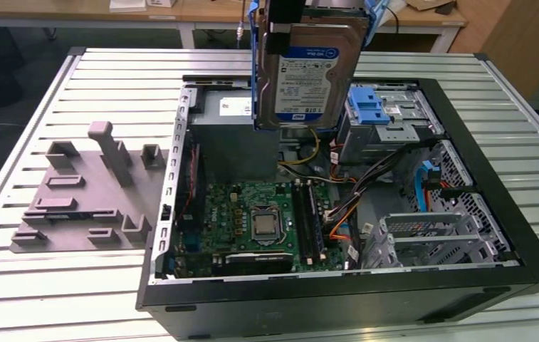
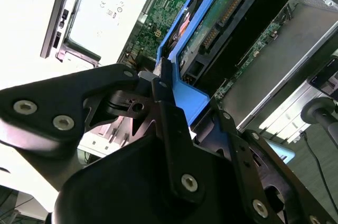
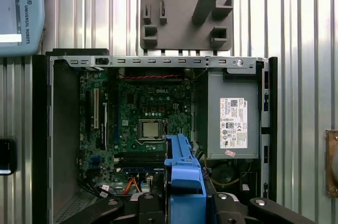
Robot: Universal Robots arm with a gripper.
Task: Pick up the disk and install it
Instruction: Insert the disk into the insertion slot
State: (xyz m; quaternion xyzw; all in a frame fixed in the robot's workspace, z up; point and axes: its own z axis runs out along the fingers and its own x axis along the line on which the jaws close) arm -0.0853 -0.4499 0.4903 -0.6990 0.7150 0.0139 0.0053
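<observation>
While the gripper [image 2: 177, 105] clamps the disk [image 1: 305, 75] by its blue bracket, it hangs — upright — above the open case [image 1: 497, 278].

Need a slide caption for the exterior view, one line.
Flat silver-grey disk in its blue bracket held upright above the open black computer case on the slatted metal table.

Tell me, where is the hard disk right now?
The disk hangs upright in the gripper, held by its blue bracket above the open computer case. In the exterior view it is at top centre, over the power supply.
</observation>
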